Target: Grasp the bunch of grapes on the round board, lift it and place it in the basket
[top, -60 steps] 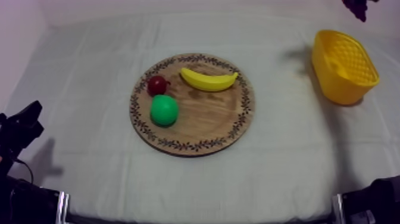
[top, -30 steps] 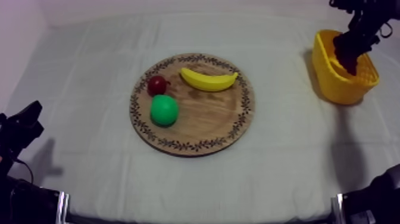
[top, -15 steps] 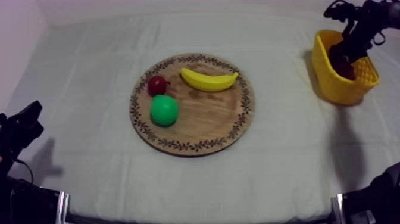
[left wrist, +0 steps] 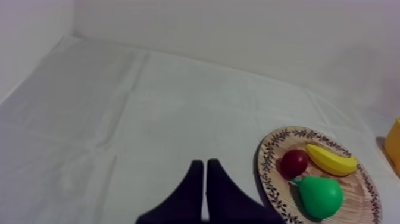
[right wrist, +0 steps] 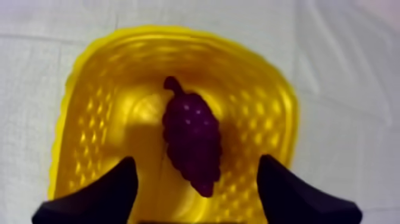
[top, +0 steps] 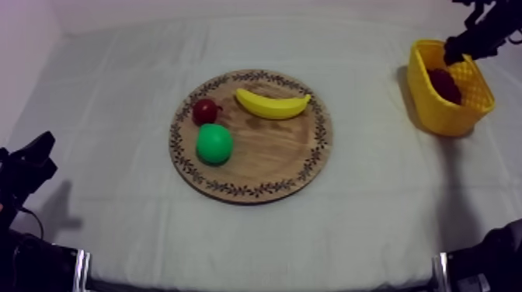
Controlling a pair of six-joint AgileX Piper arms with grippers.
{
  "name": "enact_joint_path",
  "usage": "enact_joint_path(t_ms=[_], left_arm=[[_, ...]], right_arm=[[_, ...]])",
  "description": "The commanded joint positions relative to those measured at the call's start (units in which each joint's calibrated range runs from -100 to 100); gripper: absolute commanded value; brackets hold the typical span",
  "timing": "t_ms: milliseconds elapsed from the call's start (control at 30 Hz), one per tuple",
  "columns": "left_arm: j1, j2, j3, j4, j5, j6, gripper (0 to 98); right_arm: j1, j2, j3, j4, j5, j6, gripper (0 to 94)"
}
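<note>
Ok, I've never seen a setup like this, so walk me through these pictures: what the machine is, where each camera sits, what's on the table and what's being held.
It is a robot with two arms, one at each side of a cloth-covered table. One picture looks down from above at a slant. The other two come from cameras riding on each arm's wrist. On the table lies a round wooden board bearing a banana, a green pear and a small red fruit. A yellow basket stands at the robot's right, with the bunch of grapes lying inside it. The right arm's fingers hang over the basket, apart, holding nothing. The left arm's fingers rest low at their own side, shut together, also empty.
</note>
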Motion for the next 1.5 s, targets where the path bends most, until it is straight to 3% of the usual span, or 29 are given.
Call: enact_joint_path(t_ms=[0,533,900,1467], left_arm=[[0.00,0.00,-0.03,-0.03,-0.05,0.00,0.1],[0.00,0.00,-0.03,-0.03,-0.05,0.00,0.1],[0.00,0.00,-0.03,-0.03,-0.05,0.00,0.1],[0.00,0.00,-0.03,-0.03,-0.05,0.00,0.1]], right_arm=[[0.07,-4.68,1.34,0.23,-0.99,0.30,52.2],[0.14,-27.16,17.24,3.64,-9.62,-1.93,34.3],[0.47,-42.76,33.75,2.90,-21.11,-2.44,25.7],[-5.74,-65.91,59.12,2.30,-34.80,-4.26,11.0]])
